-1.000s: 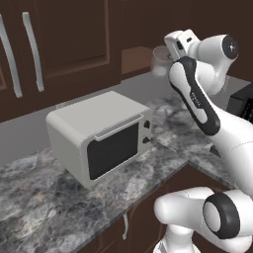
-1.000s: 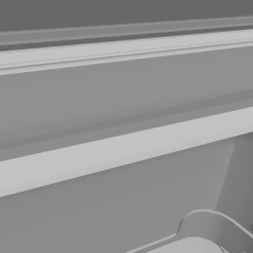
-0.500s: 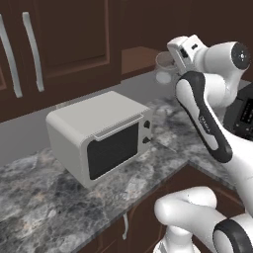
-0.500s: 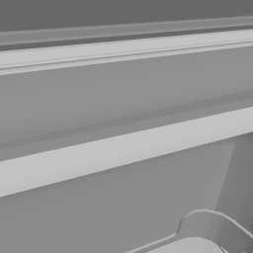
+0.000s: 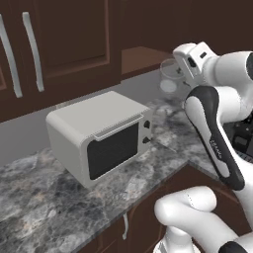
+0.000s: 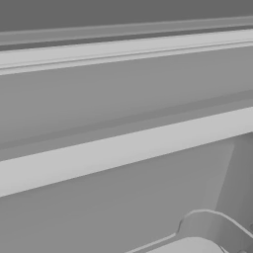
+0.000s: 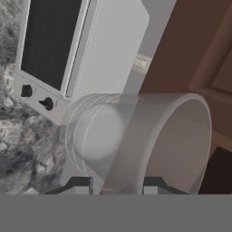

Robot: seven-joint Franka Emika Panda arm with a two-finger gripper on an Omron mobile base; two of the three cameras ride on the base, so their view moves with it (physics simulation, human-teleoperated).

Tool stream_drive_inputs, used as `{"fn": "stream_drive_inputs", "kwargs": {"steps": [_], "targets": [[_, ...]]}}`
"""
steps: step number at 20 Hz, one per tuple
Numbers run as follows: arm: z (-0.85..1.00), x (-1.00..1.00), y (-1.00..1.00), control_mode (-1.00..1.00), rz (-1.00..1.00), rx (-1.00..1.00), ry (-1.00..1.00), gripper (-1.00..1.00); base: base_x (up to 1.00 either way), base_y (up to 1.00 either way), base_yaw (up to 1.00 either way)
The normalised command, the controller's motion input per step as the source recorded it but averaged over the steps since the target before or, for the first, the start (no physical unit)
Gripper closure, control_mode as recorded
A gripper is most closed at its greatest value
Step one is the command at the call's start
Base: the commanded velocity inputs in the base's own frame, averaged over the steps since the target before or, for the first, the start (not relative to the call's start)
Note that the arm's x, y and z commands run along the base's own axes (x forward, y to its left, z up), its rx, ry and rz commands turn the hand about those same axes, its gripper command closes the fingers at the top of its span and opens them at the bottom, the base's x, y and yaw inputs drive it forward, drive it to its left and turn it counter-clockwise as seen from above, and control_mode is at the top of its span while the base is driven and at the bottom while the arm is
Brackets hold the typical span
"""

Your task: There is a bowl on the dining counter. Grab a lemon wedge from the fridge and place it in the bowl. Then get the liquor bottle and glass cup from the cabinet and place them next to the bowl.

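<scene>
The clear glass cup (image 5: 170, 79) hangs in the air above the back of the marble counter, right of the white toaster oven. My gripper (image 5: 187, 66) is shut on its wall, at the end of the raised white arm. In the hand view the glass cup (image 7: 145, 140) lies on its side across the frame with its open mouth to the right. The gripper (image 7: 118, 186) pinches its side, and a dark fingertip (image 7: 80, 185) shows on either side of the glass wall. The bowl, lemon wedge and liquor bottle are out of view.
A white toaster oven (image 5: 99, 136) stands on the grey marble counter (image 5: 44, 207), its dark door facing front right. Dark brown cabinet doors with long silver handles (image 5: 32, 52) hang above. A dark appliance (image 5: 242, 138) sits behind the arm. Pale grey bands (image 6: 126, 148) lie close before the right base camera.
The arm has swung right and a little down, carrying the glass cup away from the upper cabinet. The toaster oven and counter have stayed put.
</scene>
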Motion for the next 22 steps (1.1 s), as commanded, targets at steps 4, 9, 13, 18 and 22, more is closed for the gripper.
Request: {"fn": "stream_drive_inputs", "kwargs": {"steps": [4,9,13,18,22], "targets": [[-0.19,-0.48,0.08,-1.0,0.0,0.0,0.05,1.0,0.0,0.0,0.0],[-0.14,-0.29,0.22,-1.0,0.0,0.0,0.04,1.0,0.0,0.0,0.0],[-0.08,-0.34,0.19,-1.0,0.0,0.0,0.02,1.0,0.0,0.0,0.0],[-0.02,-0.18,0.08,1.0,0.0,0.0,0.0,1.0,-0.32,0.14,0.0],[0.0,0.0,0.0,1.0,0.0,0.0,0.0,1.0,-0.69,0.26,-0.01]]}}
